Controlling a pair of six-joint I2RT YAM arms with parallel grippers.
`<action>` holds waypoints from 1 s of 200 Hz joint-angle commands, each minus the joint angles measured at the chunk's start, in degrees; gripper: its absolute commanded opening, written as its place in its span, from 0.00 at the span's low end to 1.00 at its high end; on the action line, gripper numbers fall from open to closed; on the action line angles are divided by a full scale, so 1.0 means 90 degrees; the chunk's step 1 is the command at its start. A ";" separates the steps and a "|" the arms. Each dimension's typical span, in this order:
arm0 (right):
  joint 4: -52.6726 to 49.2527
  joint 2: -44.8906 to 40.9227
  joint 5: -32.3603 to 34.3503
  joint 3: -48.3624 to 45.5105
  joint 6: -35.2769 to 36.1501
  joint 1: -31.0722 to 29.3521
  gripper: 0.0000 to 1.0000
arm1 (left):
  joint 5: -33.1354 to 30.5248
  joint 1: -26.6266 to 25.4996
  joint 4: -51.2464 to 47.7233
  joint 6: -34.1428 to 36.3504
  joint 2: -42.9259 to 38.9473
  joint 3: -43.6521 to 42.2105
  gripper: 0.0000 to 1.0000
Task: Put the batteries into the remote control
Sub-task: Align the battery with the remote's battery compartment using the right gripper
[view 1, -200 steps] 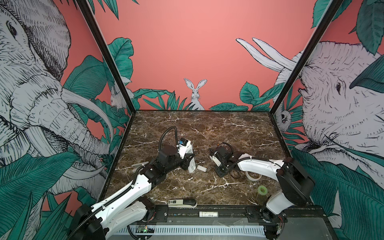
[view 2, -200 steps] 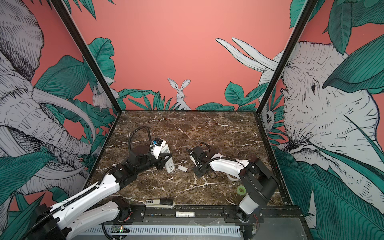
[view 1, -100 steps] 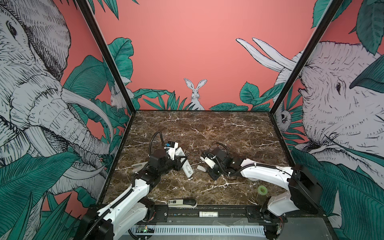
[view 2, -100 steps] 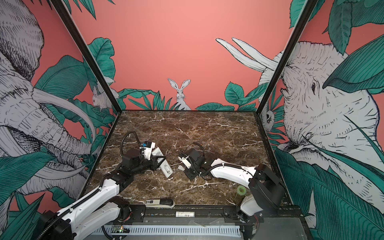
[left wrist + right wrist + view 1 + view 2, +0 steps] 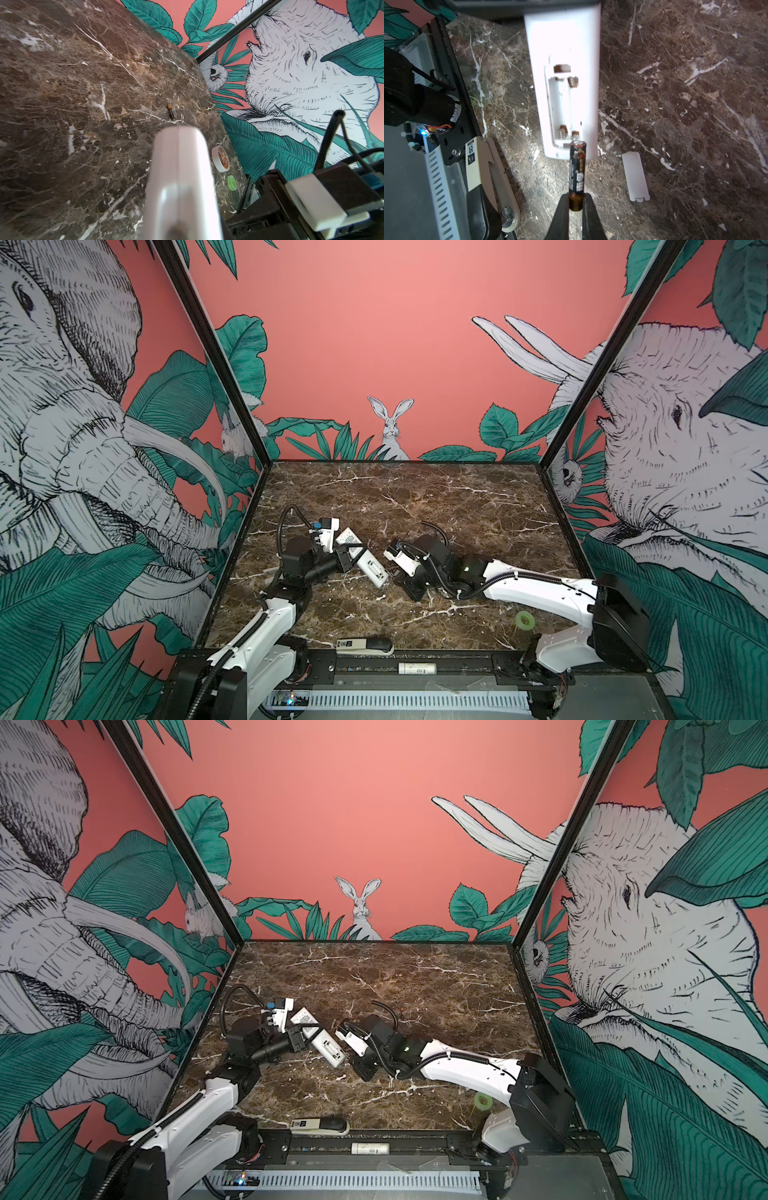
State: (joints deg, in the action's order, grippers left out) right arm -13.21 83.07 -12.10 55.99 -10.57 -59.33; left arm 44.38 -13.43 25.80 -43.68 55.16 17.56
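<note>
The stapler (image 5: 481, 176) has a small black patch with white figures that look like "50". The battery (image 5: 576, 174) carries white Chinese characters and an orange emblem, too blurred to read. The sticker print on the remote control (image 5: 361, 558) is illegible

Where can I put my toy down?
The far half of the table, from the back wall to the remote control, is mostly bare. Around the remote control it is crowded; the stapler sits at the front edge.
</note>
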 commanded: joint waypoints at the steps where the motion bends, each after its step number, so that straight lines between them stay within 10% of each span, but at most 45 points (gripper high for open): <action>1: -0.0047 -0.0140 -0.0132 0.0245 -0.0003 -0.0062 0.11 | 0.0502 0.0037 0.0923 -0.0393 0.0110 -0.0056 0.00; 200: -0.1984 0.0807 0.0612 0.1825 -0.0156 -0.0152 0.16 | 0.0713 0.0058 0.1624 -0.0790 0.0435 -0.0069 0.00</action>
State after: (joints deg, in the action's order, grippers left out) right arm -29.17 89.32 -8.51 70.61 -11.27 -60.38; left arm 49.56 -13.30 37.67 -49.87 59.33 17.04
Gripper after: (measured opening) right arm 0.155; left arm 0.208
